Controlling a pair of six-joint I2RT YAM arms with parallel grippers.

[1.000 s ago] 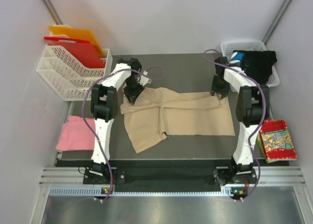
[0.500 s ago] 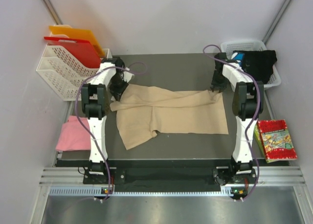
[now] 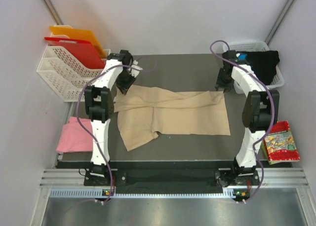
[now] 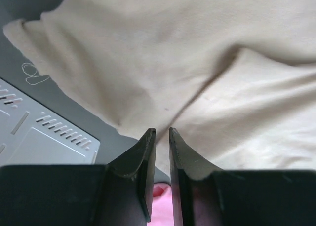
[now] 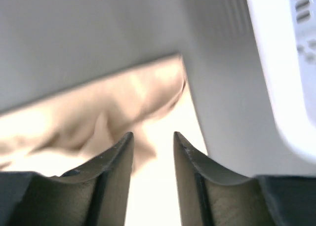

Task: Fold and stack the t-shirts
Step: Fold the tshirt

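The beige t-shirt (image 3: 173,115) lies spread and creased on the dark table (image 3: 173,70), one part hanging toward the near left. My left gripper (image 3: 124,82) hovers over its far left corner; in the left wrist view (image 4: 162,131) the jaws stand a narrow gap apart with nothing between them, above the beige cloth (image 4: 197,63). My right gripper (image 3: 222,83) is at the far right corner, open and empty (image 5: 153,134) over the cloth (image 5: 98,117). The pink t-shirt (image 3: 74,134) lies left of the table. The black printed t-shirt (image 3: 259,63) sits in the white basket (image 3: 229,47).
A white rack (image 3: 69,70) holding a red board (image 3: 81,53) and an orange board (image 3: 81,36) stands at the far left. A colourful packet (image 3: 279,141) lies at the right. The basket's wall (image 5: 291,63) is close to my right gripper.
Both grippers dragged the beige shirt left and back, then let go. The left gripper has lifted off the far left corner. The shirt has lain still for the last half second.
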